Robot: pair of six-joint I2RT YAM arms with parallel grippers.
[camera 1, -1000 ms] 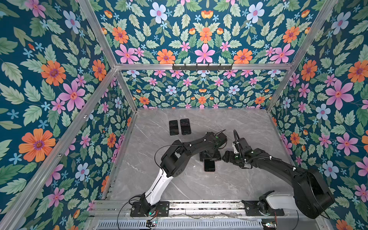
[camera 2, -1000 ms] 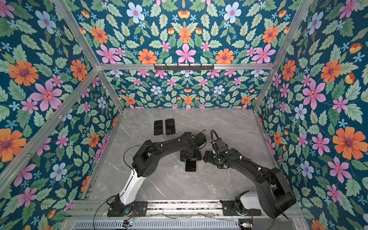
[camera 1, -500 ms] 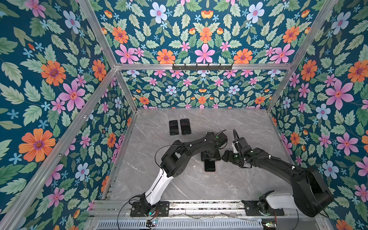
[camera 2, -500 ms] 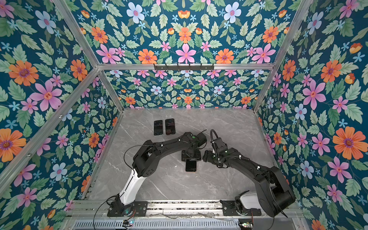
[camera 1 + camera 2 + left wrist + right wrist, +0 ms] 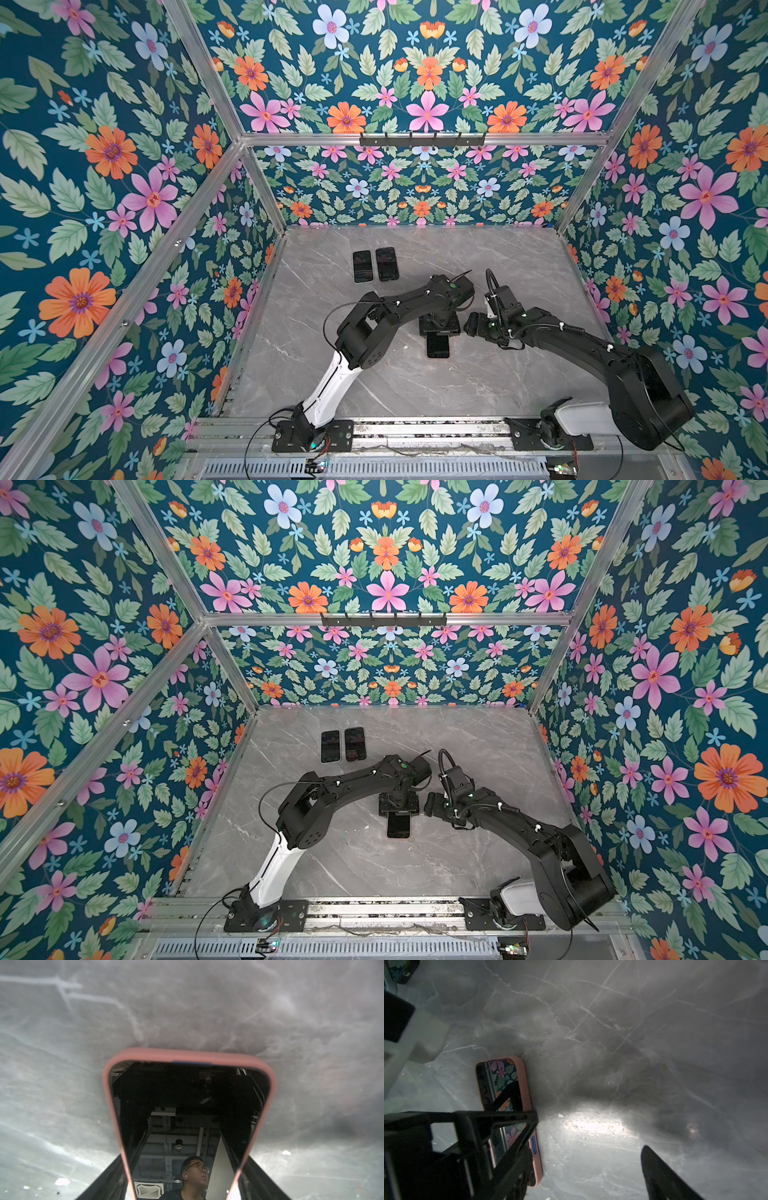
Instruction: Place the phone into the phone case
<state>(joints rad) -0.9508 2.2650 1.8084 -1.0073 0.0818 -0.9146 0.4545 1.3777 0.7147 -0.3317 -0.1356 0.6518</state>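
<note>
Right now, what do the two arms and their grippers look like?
Both are black with a white link near the base. The left arm bears a green dot at its wrist; the right arm carries a looping black cable. The left gripper has truss-shaped fingers.

Table [image 5: 374,386]: grey marble, pale veins.
Walls [image 5: 124,166]: teal floral print.
Frame [image 5: 216,83]: aluminium bars.
Dark phones [image 5: 362,266]: two, flat, side by side, far left.

robotics lab test cell: aluminium-profile frame [image 5: 291,138], floral printed wall panels [image 5: 428,62], marble-look tabletop [image 5: 415,257], robot arms [image 5: 328,390] bolted to a base rail [image 5: 436,428].
</note>
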